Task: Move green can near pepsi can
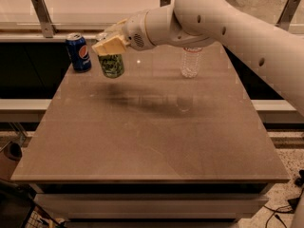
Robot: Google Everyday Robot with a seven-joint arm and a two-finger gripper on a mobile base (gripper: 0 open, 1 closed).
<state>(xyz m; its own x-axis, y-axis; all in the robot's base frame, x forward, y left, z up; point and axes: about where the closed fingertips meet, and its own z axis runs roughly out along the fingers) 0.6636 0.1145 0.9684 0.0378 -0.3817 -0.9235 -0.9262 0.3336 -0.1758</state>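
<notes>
My gripper (pixel 108 45) is shut on the green can (pixel 111 65), gripping its upper part with pale yellow fingers. The can hangs a little above the far left part of the brown table (pixel 152 127), just right of the pepsi can (pixel 78 52). The pepsi can is dark blue with a round logo and stands upright near the table's far left corner. A narrow gap separates the two cans. My white arm (pixel 228 27) reaches in from the upper right.
A clear plastic water bottle (pixel 191 61) stands upright at the far centre-right of the table, under my arm. A counter with metal brackets (pixel 42 14) runs behind the table. Dark clutter (pixel 14 208) sits on the floor at lower left.
</notes>
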